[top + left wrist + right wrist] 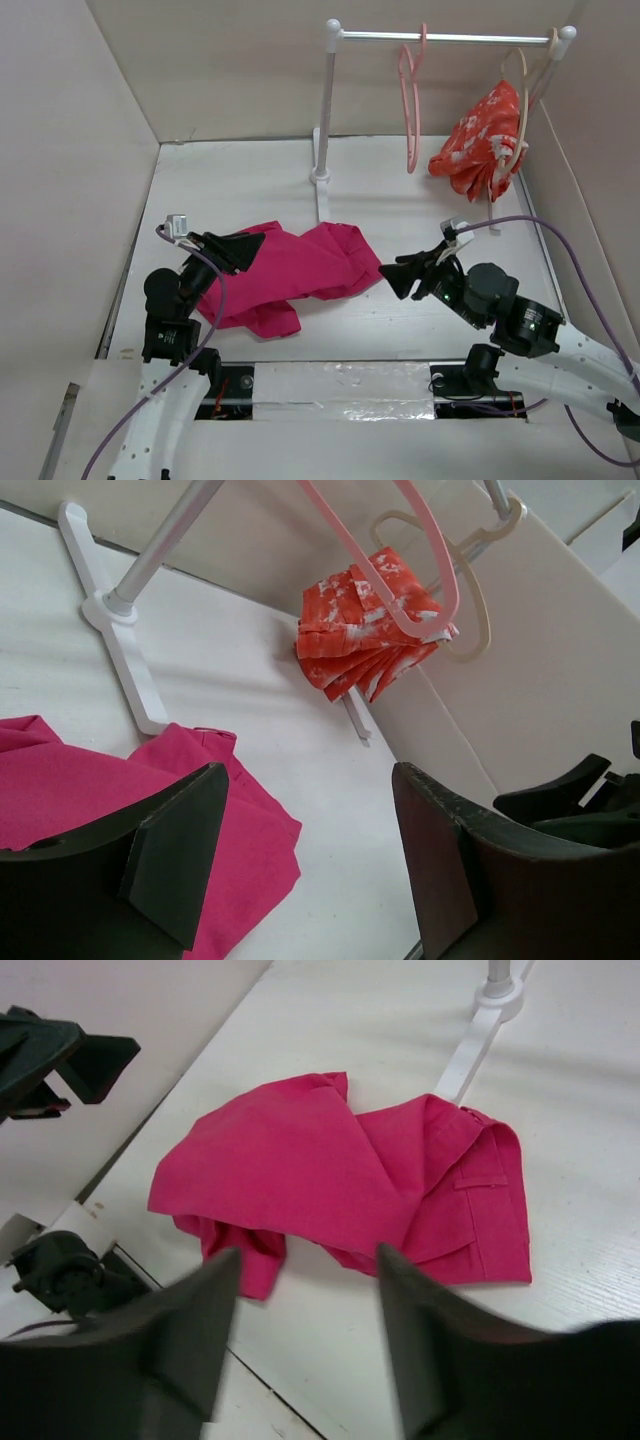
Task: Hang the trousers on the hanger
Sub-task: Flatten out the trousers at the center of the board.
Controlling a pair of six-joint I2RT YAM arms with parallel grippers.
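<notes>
The magenta-pink trousers (290,272) lie crumpled on the white table between the two arms; they also show in the right wrist view (340,1175) and the left wrist view (60,790). The salmon-pink hanger (410,100) hangs empty by its hook on the rail (450,37); it also shows in the left wrist view (425,540). My left gripper (240,247) is open and empty, over the trousers' left part. My right gripper (392,275) is open and empty, just right of the trousers' waist edge.
A pale beige hanger (520,90) at the rail's right end carries a red-orange floral garment (478,142). The white rack post (326,110) and its foot (322,200) stand just behind the trousers. Cardboard walls close in the table on the left, back and right.
</notes>
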